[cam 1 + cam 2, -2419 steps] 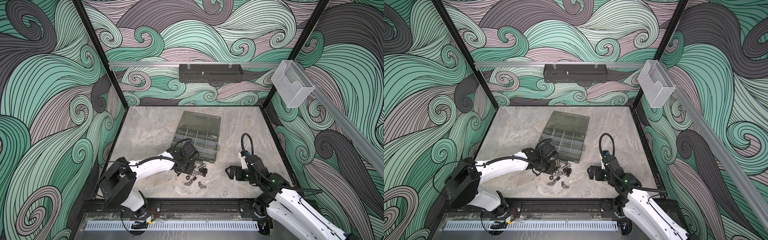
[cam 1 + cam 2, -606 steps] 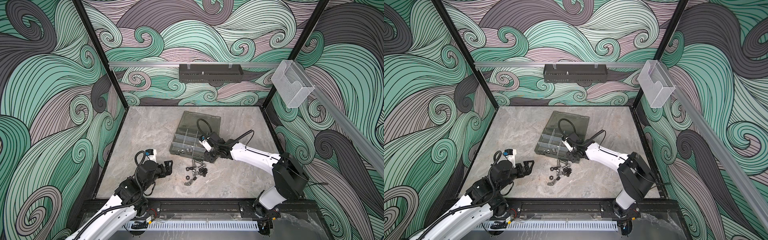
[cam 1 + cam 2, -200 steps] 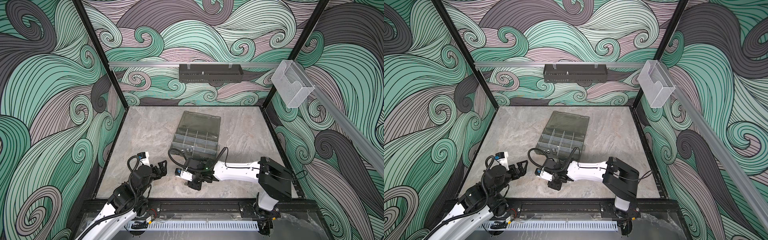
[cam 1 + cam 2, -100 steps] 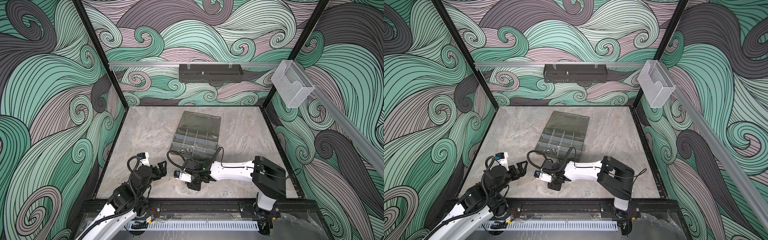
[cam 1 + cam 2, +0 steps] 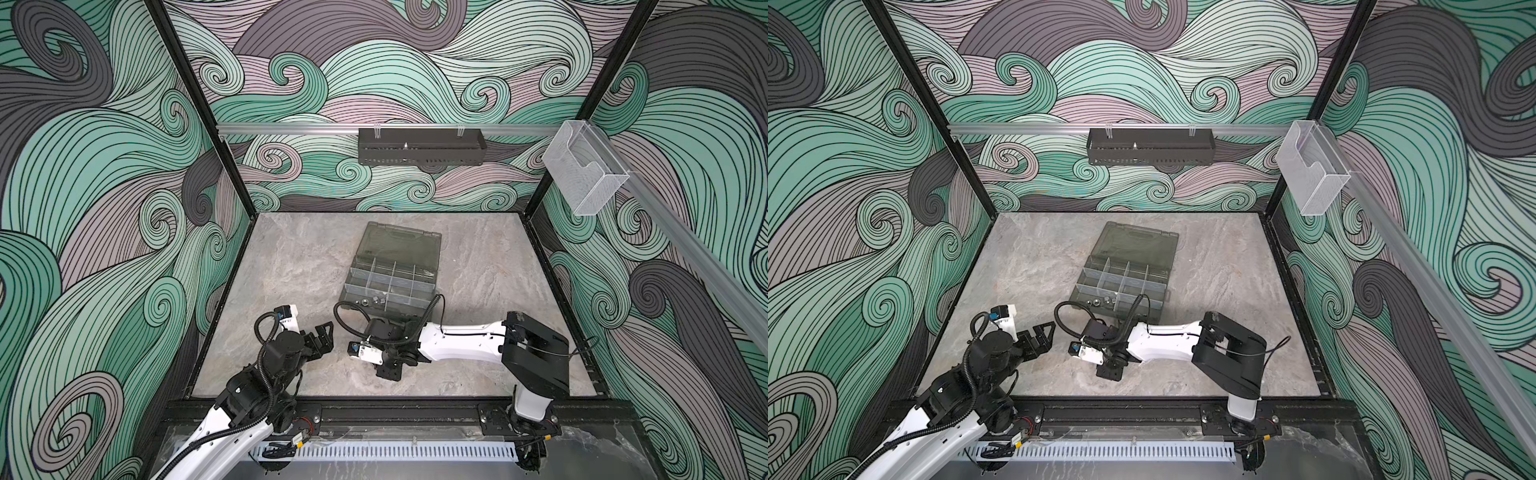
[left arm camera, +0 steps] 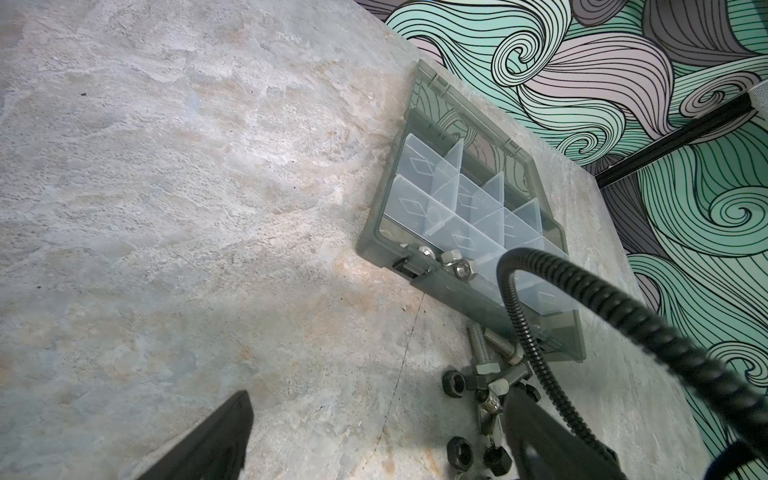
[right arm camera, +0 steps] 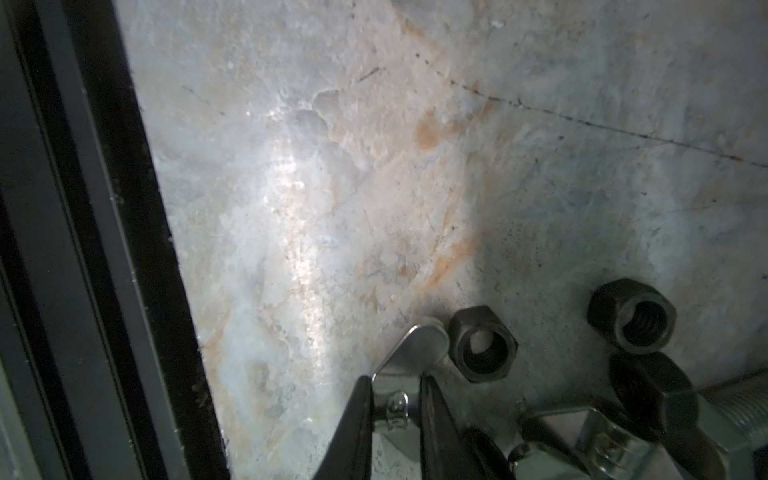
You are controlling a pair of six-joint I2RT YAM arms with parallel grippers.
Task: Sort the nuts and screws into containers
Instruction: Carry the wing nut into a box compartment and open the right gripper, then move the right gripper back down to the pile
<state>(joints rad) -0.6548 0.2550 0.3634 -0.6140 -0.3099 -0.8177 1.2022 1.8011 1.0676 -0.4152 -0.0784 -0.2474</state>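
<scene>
Swirly walls (image 5: 83, 174) enclose a stone tabletop (image 5: 291, 257) bearing the containers (image 5: 400, 272).

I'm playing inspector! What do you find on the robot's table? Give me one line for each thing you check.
Surface: grey stone-look table, faintly rust-stained.
Job's things: the open grey case holds a few silver nuts in one corner cell. Screws and black nuts lie loose beside it.
Clutter: nothing seen.
End effectors: the left end effector is open and holds nothing. The right end effector is shut on a silver wing nut.
Cables: the right arm's black cable arches in front of the case.
Surroundings: swirly walls, with a black tray and a clear box up on rails.
</scene>
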